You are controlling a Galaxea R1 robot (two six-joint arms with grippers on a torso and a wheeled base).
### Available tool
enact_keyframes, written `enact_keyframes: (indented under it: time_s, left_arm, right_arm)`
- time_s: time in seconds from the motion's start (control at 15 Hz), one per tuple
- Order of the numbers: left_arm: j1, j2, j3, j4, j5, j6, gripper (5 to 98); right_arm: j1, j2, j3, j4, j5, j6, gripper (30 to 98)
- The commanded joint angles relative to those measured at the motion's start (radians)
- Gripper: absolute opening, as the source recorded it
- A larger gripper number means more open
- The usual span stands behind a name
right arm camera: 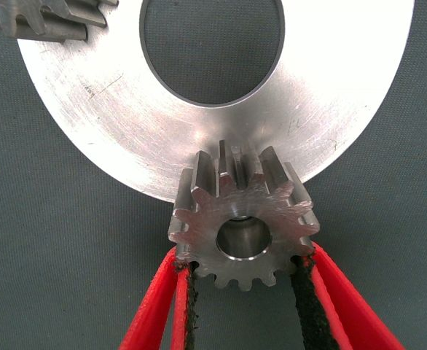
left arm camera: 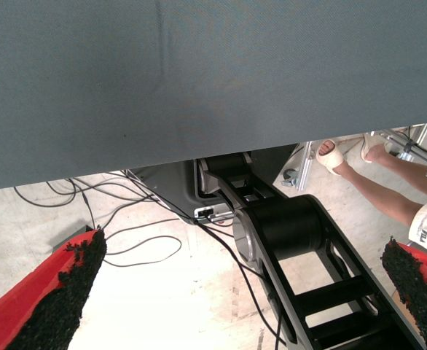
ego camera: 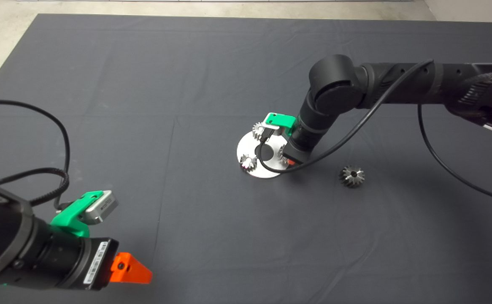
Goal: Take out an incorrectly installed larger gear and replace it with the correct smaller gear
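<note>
On round plate [right arm camera: 111, 138], right claw [right arm camera: 244, 273] grips smaller gear [right arm camera: 243, 222].

The mat [ego camera: 153, 84] is dark slate grey, plain, crossed by faint fold lines. On it the round plate [ego camera: 252, 148] is bright brushed silver with a dark centre hole. The smaller gear [right arm camera: 243, 226] is pale grey steel, its bore shadowed; the larger gear [ego camera: 352, 176] is darker, shiny steel with a black centre. The right gripper [right arm camera: 244, 273] shows red fingers [right arm camera: 330, 292] lined with black pads; the left gripper [left arm camera: 239, 292] shows the same red and black — its mount green. Both arms are black — the floor [left arm camera: 162, 292] pale beige.
</note>
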Motion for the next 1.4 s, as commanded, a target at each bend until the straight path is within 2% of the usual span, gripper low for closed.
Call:
enact_keyframes:
  time_s: [0.0, 0.47, 0.6, 0.67, 0.73, 0.8, 0.87, 1.0, 1.07, 1.13, 1.2, 1.27, 1.33]
  left_arm:
    - [-0.003, -0.004, 0.015, -0.019, -0.002, -0.004, 97.7]
    - [-0.003, -0.004, 0.015, -0.019, -0.002, -0.004, 97.7]
    - [-0.003, -0.004, 0.015, -0.019, -0.002, -0.004, 97.7]
    - [-0.003, -0.004, 0.015, -0.019, -0.002, -0.004, 97.7]
    - [-0.003, -0.002, 0.015, -0.019, -0.002, -0.003, 97.7]
    - [-0.003, -0.004, 0.015, -0.019, -0.002, -0.003, 97.7]
    - [-0.003, -0.004, 0.015, -0.019, -0.002, -0.003, 97.7]
    - [-0.003, -0.002, 0.015, -0.019, -0.004, -0.001, 97.7]
    - [-0.003, -0.004, 0.015, -0.019, -0.004, -0.001, 97.7]
    - [-0.003, -0.004, 0.015, -0.019, -0.004, -0.001, 97.7]
    - [-0.003, -0.007, 0.015, -0.019, -0.004, -0.004, 97.7]
    - [-0.003, -0.008, 0.015, -0.019, -0.004, -0.004, 97.7]
    - [-0.003, -0.008, 0.015, -0.019, -0.004, -0.004, 97.7]
  right_arm:
    - [0.029, 0.005, 0.011, -0.033, -0.112, 0.006, 30.5]
    - [0.029, 0.005, 0.014, -0.033, -0.113, 0.006, 34.6]
    - [0.032, -0.007, 0.015, -0.030, -0.112, 0.003, 37.9]
    - [0.035, -0.016, 0.033, -0.023, -0.113, -0.002, 37.9]
    - [0.051, -0.062, 0.120, -0.012, -0.114, -0.004, 40.3]
    - [0.085, -0.109, 0.207, 0.048, -0.115, -0.005, 42.9]
    - [0.116, -0.143, 0.266, 0.144, -0.112, -0.003, 43.1]
    - [0.160, -0.219, 0.294, 0.219, -0.110, 0.018, 43.1]
    - [0.163, -0.273, 0.294, 0.251, -0.110, 0.082, 44.6]
    - [0.169, -0.336, 0.306, 0.289, -0.110, 0.179, 47.2]
    - [0.169, -0.409, 0.375, 0.311, -0.106, 0.276, 47.8]
    - [0.173, -0.470, 0.504, 0.312, -0.101, 0.390, 47.8]
    - [0.187, -0.502, 0.592, 0.312, -0.103, 0.519, 47.8]
